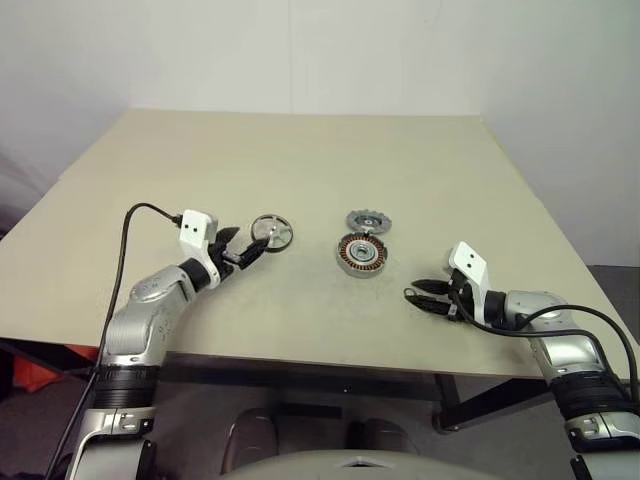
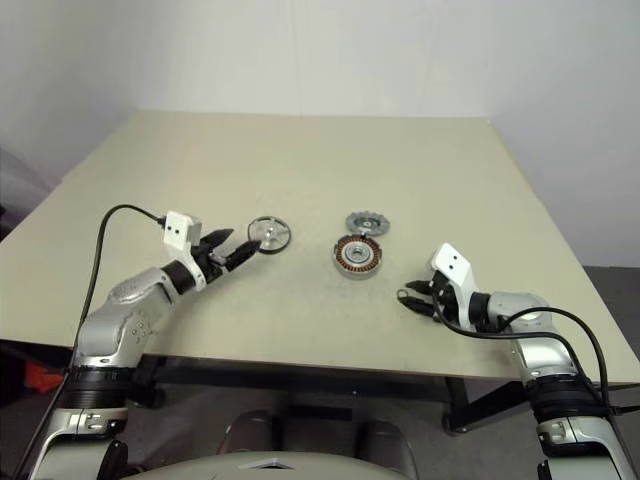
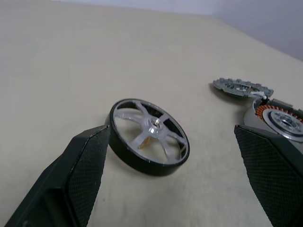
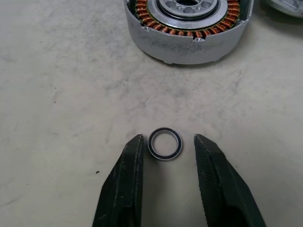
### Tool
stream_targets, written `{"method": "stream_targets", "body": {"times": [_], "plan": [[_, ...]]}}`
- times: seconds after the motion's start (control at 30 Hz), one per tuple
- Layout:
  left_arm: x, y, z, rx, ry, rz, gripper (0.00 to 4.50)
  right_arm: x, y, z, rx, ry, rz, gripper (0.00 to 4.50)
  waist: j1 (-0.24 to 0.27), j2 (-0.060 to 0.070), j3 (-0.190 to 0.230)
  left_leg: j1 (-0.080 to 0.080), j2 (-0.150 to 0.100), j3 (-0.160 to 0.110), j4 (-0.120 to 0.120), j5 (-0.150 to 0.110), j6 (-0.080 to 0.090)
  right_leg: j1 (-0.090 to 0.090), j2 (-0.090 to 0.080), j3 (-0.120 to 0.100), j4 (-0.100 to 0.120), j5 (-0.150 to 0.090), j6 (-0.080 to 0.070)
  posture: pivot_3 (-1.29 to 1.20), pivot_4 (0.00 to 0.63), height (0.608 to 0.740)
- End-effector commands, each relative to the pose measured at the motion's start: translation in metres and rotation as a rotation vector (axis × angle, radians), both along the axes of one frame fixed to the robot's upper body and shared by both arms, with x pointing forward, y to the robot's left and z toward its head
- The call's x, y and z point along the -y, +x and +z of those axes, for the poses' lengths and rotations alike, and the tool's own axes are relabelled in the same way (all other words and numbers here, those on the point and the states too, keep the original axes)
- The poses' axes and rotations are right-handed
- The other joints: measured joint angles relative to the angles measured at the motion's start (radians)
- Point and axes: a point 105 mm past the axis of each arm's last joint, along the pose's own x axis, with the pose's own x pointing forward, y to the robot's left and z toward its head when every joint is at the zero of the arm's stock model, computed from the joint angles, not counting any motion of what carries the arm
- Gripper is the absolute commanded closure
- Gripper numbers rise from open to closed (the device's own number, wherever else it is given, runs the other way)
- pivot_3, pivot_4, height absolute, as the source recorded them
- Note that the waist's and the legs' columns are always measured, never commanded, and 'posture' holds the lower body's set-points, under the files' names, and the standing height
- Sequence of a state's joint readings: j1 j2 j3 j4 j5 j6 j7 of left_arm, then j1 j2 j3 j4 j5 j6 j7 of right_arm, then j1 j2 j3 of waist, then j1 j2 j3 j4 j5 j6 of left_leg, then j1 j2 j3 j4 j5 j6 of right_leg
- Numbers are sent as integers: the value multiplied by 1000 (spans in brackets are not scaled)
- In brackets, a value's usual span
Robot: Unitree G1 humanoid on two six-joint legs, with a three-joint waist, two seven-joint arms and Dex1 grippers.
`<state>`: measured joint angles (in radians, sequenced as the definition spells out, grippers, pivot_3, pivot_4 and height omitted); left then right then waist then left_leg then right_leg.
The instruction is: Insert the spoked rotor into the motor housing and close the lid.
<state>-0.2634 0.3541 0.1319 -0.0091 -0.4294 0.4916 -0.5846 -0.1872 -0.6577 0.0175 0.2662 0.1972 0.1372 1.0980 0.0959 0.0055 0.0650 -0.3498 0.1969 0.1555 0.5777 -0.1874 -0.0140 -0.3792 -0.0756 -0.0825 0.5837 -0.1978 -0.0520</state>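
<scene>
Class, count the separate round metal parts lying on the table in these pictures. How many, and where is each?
4. The spoked rotor lies by the left gripper; the lid lies just beyond the motor housing; a small ring lies between the right gripper's fingers.

Both arms reach forward, low over the table; the left gripper has its 2 fingers spread wide; the right gripper has a narrower gap between its fingers, nothing gripped.
</scene>
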Motion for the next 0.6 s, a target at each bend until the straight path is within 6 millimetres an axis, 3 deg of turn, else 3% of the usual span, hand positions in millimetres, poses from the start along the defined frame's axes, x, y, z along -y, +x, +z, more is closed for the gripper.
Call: {"method": "stream_targets", "body": {"times": [0.03, 0.13, 0.23, 0.43, 0.6], "plan": [[-3, 3, 15, 49, -7, 2, 0, -3, 4, 6, 21, 4, 13, 2626, 0, 0, 0, 0, 0, 0, 0, 0, 0, 0, 0, 0, 0, 0, 0, 0, 0, 740], [-3, 3, 15, 50, -6, 4, 0, -2, 6, 7, 23, 7, 4, 2999, 0, 0, 0, 0, 0, 0, 0, 0, 0, 0, 0, 0, 0, 0, 0, 0, 0, 740], [-3, 3, 15, 51, -4, 6, 0, -1, 9, 9, 28, 7, -5, 3850, 0, 0, 0, 0, 0, 0, 0, 0, 0, 0, 0, 0, 0, 0, 0, 0, 0, 740], [-4, 3, 15, 53, -1, 10, 0, -3, 18, 18, 65, 24, -24, 3892, 0, 0, 0, 0, 0, 0, 0, 0, 0, 0, 0, 0, 0, 0, 0, 0, 0, 740], [-4, 4, 14, 51, 2, 13, 0, -18, 39, 54, 162, 148, -53, 3892, -3, 0, 0, 0, 0, 0, 0, 0, -1, -2, 0, 1, 2, 0, 0, 0, 0, 740]]}}
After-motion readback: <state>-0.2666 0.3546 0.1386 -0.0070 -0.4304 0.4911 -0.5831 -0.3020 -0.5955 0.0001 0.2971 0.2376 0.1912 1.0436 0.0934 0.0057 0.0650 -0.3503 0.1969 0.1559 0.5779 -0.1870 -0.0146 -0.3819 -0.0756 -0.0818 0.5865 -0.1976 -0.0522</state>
